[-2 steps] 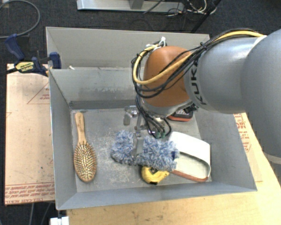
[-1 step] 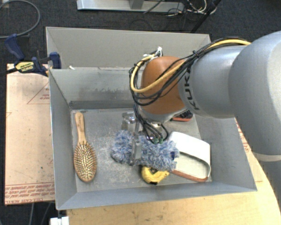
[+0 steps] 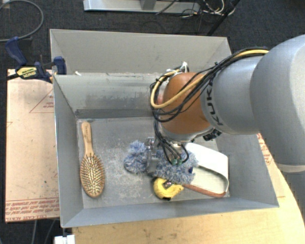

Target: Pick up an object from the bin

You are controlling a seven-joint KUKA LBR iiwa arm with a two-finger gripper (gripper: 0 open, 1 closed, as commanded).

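Note:
My gripper (image 3: 154,160) hangs low in the middle of the bin, pressed down into a blue-grey fluffy cloth (image 3: 135,156) that spreads to both sides of it. Just in front of the gripper lies a small yellow and black round thing (image 3: 165,189), partly under the cloth's right end (image 3: 183,172). To the right sits a white flat thing (image 3: 211,160) with a reddish-brown curved handle (image 3: 208,190) along its front edge.
A wooden hairbrush (image 3: 91,165) lies along the bin's left side, handle pointing to the back. The arm and its orange cover with cables hide the bin's right back part.

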